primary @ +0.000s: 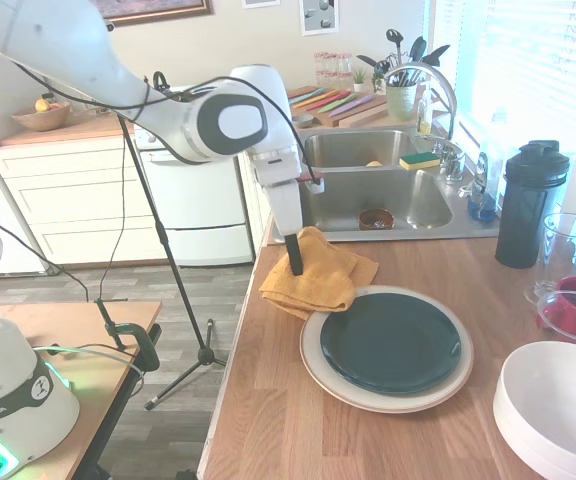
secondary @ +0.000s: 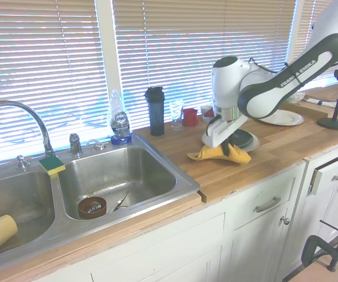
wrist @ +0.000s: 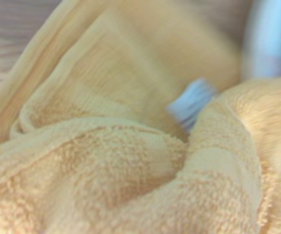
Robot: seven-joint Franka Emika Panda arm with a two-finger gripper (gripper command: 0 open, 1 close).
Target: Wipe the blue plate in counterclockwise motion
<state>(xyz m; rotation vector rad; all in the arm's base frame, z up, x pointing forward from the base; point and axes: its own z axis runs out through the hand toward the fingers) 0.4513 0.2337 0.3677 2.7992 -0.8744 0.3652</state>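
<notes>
Folds of the yellow cloth (wrist: 130, 185) fill the wrist view (out of focus). Beyond the cloth on the wooden desk (primary: 278, 420), the blue plate (primary: 391, 342) sits stacked on a larger cream plate (primary: 318, 368), the cloth's edge touching its sink-side rim. Glossy and rigid, the plate looks slippery and breakable; the cloth is soft, best pinched at a raised fold. The gripper (primary: 294, 262) presses down into the cloth; whether its jaws grip the fabric cannot be told. Behind the plate lies the steel sink (primary: 368, 190).
</notes>
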